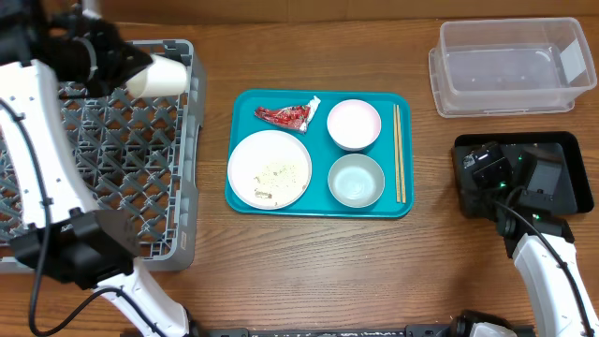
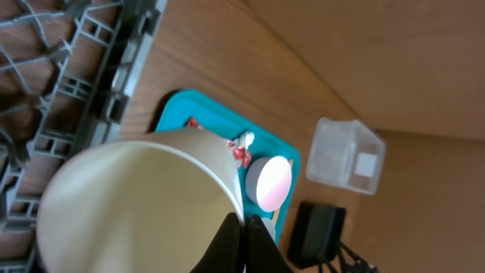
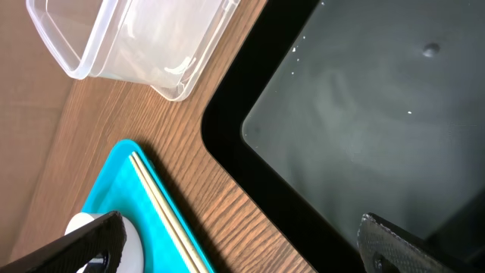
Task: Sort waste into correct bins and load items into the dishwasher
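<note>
My left gripper [image 1: 137, 69] is shut on the rim of the small white cup [image 1: 161, 75], which lies tilted on its side above the far right corner of the dishwasher rack [image 1: 112, 150]. In the left wrist view the cup [image 2: 144, 205] fills the foreground, its wall pinched between my fingers [image 2: 227, 246]. On the teal tray [image 1: 318, 208] are the red wrapper [image 1: 288, 114], the white plate [image 1: 270, 168] with pale crumbs, the pink bowl [image 1: 354, 124], the grey-blue bowl [image 1: 357, 180] and the chopsticks [image 1: 400, 154]. My right gripper [image 1: 491, 173] hangs open and empty over the black tray's [image 1: 562, 150] left edge.
The clear tub [image 1: 510, 65] stands at the far right, beyond the black tray. In the right wrist view the tub [image 3: 136, 38], the black tray [image 3: 364, 114] and the chopsticks [image 3: 167, 212] on the teal tray [image 3: 114, 182] lie below my spread fingers [image 3: 83, 243].
</note>
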